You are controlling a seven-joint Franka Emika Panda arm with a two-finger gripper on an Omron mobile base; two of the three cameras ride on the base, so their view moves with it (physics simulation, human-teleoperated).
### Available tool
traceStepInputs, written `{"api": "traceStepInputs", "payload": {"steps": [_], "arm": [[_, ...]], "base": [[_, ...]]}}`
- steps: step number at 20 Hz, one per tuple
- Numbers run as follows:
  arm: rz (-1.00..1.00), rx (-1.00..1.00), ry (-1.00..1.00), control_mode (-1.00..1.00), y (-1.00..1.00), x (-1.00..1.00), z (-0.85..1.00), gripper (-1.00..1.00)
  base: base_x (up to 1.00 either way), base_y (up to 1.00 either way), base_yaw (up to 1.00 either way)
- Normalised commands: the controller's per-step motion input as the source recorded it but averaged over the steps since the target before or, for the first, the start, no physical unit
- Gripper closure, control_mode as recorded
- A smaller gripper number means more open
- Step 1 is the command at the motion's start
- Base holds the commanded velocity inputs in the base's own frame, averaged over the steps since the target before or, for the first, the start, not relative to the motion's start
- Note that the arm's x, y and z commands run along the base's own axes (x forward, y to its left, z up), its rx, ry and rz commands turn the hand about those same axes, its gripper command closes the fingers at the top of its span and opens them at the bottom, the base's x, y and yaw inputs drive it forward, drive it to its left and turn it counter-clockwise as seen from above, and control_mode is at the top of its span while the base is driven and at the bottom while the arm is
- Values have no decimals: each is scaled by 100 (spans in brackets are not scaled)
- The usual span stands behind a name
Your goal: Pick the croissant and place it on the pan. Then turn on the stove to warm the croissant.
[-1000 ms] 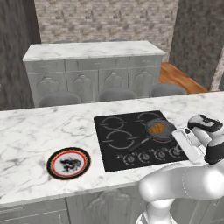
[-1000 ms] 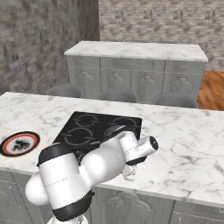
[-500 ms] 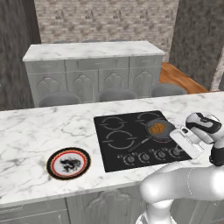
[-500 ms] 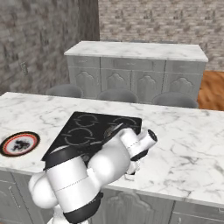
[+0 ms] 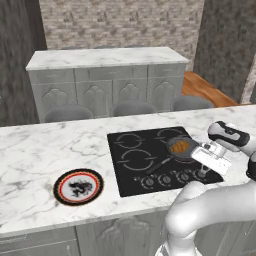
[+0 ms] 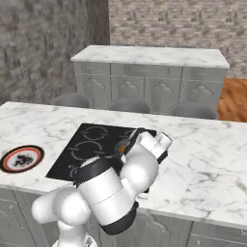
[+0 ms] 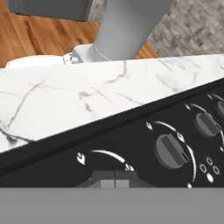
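The croissant [image 5: 182,146] lies in the pan [image 5: 180,148] on the stove's [image 5: 131,170] near right burner, so placing looks done. The gripper [image 7: 114,180], fingertips together and empty, hangs over the near knobs [image 7: 172,151]; switching on remains.

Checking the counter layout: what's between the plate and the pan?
In the left base view, between the plate and pan lie bare marble counter and the stove's left burner rings.

Evenly and softly lit throughout, with no evident single source; only faint shading along the front edge of the worktop [image 5: 30,150]; no glare on the stove [image 5: 135,155]; coarse and slightly blurred in both base views; close and soft-edged in the hand view.
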Motion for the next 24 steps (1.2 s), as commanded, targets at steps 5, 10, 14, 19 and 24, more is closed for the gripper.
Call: {"api": "traceStepInputs", "payload": {"steps": [5,10,14,19,24], "arm": [[4,-38,-49,-100,-16,-2,-92,100],[0,-52,-90,-100,0,-30,-90,100],[0,-50,-96,-100,0,-24,-89,100],[-3,-38,-95,-100,-5,-5,-92,100],[-5,-13,-83,-100,-36,4,-94,100]], "base": [[0,0,0],[0,0,0],[0,0,0],[0,0,0],[0,0,0]]}}
